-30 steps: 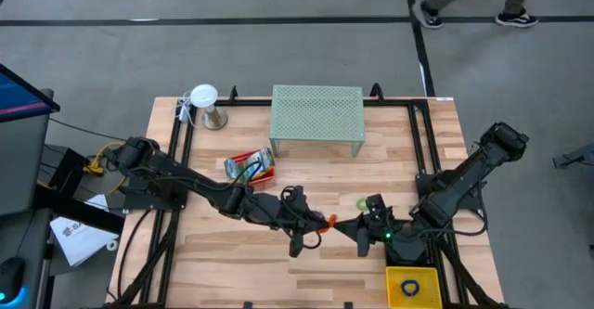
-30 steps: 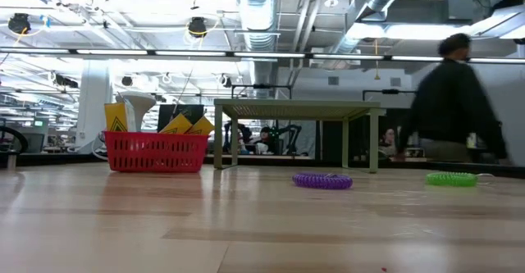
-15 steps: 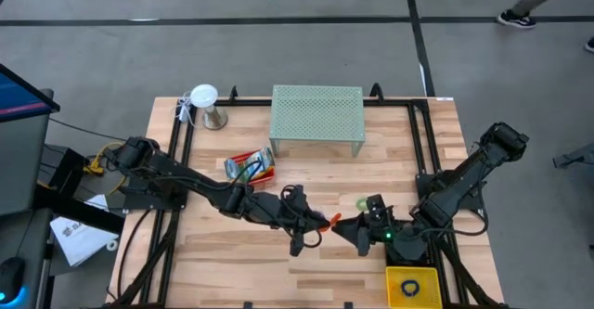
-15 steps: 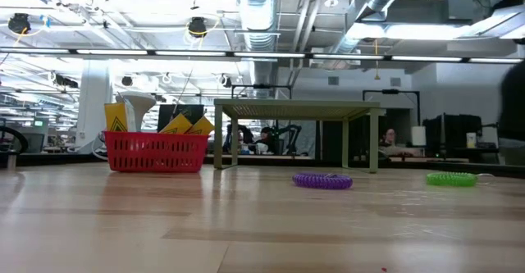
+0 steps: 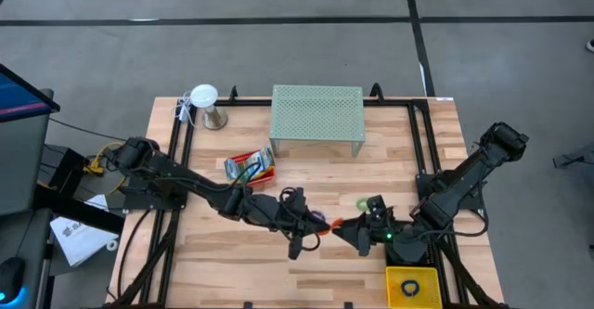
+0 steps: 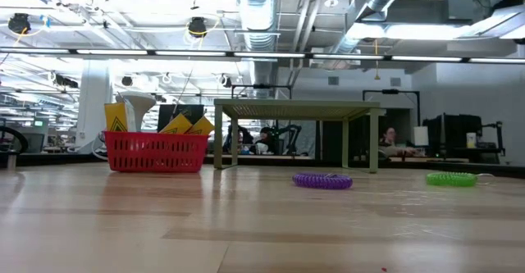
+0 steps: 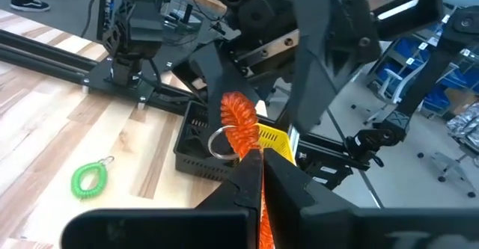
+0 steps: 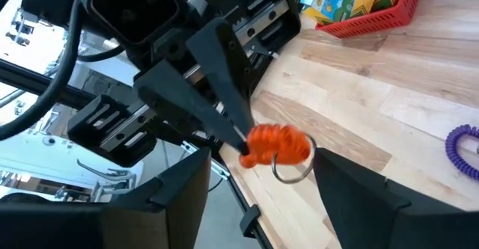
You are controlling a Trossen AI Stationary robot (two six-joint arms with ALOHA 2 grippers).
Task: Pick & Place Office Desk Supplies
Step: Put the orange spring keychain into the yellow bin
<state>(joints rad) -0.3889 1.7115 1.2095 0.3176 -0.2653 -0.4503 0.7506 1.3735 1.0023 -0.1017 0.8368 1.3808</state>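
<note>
Wooden bench under both arms: near its middle, toward five o'clock, the left gripper [image 5: 317,227] holds an orange coiled loop [image 7: 239,123] out to the right gripper [image 5: 345,227], seemingly for a handover. Left jaws are clamped on it; right jaws stand wide, flanking the coil without touching.

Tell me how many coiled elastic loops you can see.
4: an orange loop pinched in the left claw, a purple loop and a green loop on the table, and a dark blue loop in the yellow tray. Others may be hidden.

Overhead, table-level, two facing wrist views — close
</note>
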